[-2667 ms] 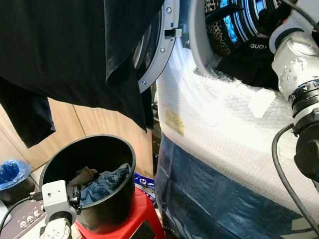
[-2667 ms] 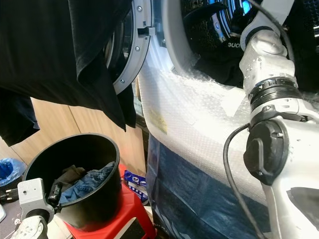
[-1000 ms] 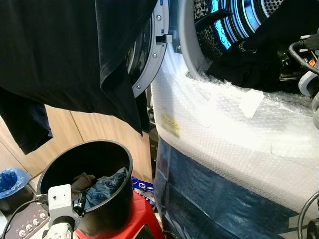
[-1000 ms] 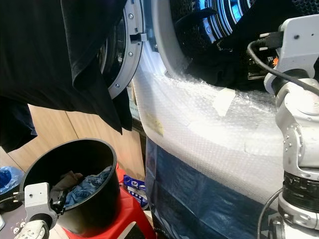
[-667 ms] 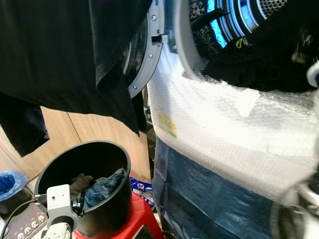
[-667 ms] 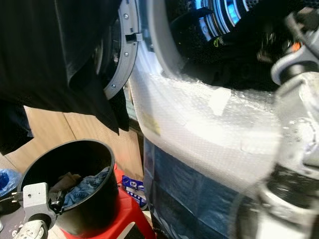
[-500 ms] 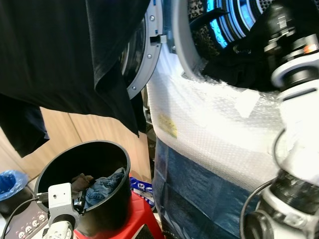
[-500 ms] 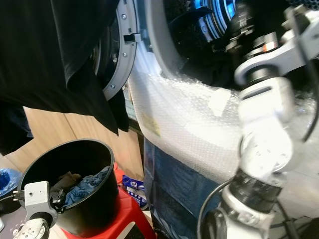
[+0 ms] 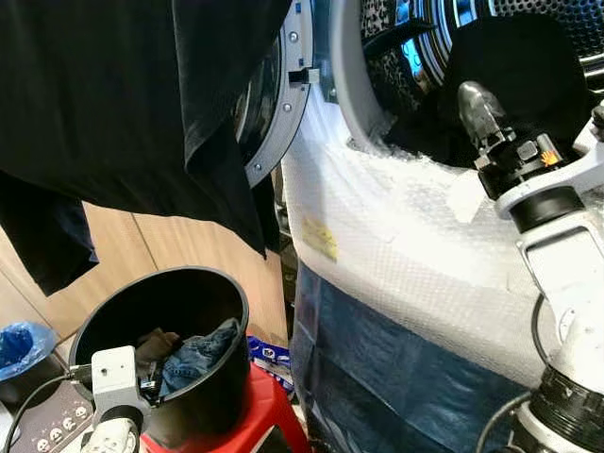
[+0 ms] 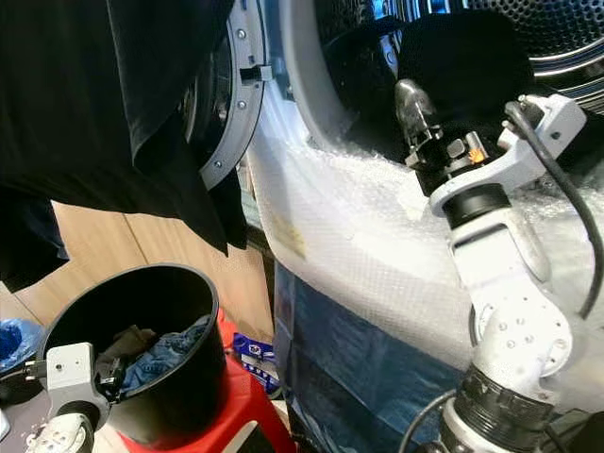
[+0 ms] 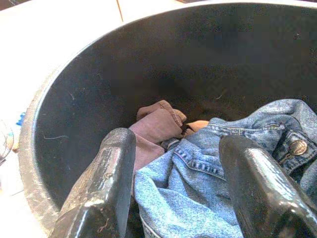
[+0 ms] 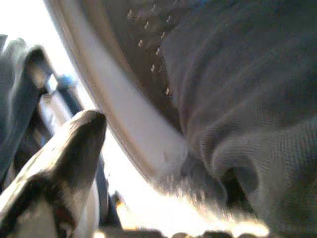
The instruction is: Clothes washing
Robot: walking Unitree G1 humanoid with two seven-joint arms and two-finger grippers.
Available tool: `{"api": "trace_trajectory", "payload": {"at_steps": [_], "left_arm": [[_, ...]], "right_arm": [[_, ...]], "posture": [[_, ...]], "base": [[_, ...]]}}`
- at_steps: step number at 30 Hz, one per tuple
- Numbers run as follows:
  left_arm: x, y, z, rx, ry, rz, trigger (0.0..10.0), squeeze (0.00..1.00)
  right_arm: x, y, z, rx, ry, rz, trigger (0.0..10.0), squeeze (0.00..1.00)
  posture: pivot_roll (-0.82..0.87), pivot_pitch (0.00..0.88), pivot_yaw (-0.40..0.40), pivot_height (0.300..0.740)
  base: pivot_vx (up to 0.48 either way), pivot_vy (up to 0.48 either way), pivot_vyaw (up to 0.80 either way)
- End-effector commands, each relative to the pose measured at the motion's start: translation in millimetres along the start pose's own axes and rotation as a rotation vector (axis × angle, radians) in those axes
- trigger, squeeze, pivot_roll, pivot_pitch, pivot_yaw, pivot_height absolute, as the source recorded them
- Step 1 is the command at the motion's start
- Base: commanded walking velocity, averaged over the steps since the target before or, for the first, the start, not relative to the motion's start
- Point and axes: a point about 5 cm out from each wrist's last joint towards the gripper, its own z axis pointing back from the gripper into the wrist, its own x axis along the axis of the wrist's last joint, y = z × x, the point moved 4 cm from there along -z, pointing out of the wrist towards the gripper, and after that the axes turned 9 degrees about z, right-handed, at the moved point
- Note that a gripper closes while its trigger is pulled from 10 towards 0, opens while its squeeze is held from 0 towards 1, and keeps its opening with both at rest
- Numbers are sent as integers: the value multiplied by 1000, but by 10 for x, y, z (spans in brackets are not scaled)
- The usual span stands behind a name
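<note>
The washer's drum mouth (image 9: 444, 47) is stuffed with dark clothes. My right arm reaches up to it, and my right gripper (image 10: 429, 104) presses into a black garment (image 9: 514, 80) at the opening. One finger (image 12: 64, 158) stands far to the side; grey cloth (image 12: 247, 124) covers the other, so the gripper looks open. Low on the left, my left gripper (image 11: 173, 163) hangs open just inside a black bucket (image 9: 222, 377). Blue jeans (image 11: 223, 188) and a brown cloth (image 11: 156, 124) lie under it in the bucket.
Black garments (image 9: 123, 94) hang over the open washer door (image 9: 283, 104) and block the upper left. The washer front is wrapped in bubble wrap (image 9: 396, 245), with blue sheeting (image 9: 377, 368) below. The bucket stands on a red stool (image 9: 269, 425). A blue bag (image 9: 19, 344) lies at far left.
My right arm has swung sideways and slightly down, and its gripper now pushes against the black garment at the drum mouth. The left arm and bucket have stayed put.
</note>
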Motion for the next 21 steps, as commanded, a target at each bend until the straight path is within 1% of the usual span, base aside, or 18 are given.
{"api": "trace_trajectory", "payload": {"at_steps": [1,3,4,6,7,8,10,15,18,20,21], "left_arm": [[23,24,-9,7,-5,-1,10000,0],[26,25,-13,6,-5,0,10000,0],[28,26,-16,5,-5,-1,10000,0],[32,24,-19,3,-6,-1,10000,0],[34,23,-20,2,-6,-2,10000,0],[34,23,-20,2,-6,-2,10000,0],[42,18,-25,1,-8,-1,10000,0],[40,10,-33,-4,-5,-3,10000,0],[47,1,-42,-6,-6,-3,10000,0],[54,-6,-49,-8,-8,-2,10000,0],[64,-12,-56,-9,-11,-1,10000,0]], "right_arm": [[43,93,39,62,-4,38,10000,0],[50,79,79,76,2,76,10000,0],[65,35,130,84,5,122,10000,0],[74,0,167,89,10,152,10000,0],[82,-90,221,66,19,208,10000,0],[83,-113,235,60,22,222,10000,0],[123,-163,307,69,15,219,10000,0],[145,-81,469,189,28,252,10000,0],[122,-131,499,178,40,263,10000,0],[127,-149,507,172,30,253,10000,0],[150,-130,509,185,-3,209,10000,0]], "posture": [[79,0,85,740],[76,0,90,740],[75,0,90,740],[76,0,90,740],[74,0,93,740],[74,0,93,740],[72,0,93,740],[68,0,96,740],[64,0,99,740],[63,0,99,740],[65,0,99,740]], "base": [[0,0,0],[0,0,0],[0,0,0],[0,0,0],[0,0,0],[0,0,0],[0,0,0],[0,0,0],[0,0,0],[0,0,0],[0,0,0]]}}
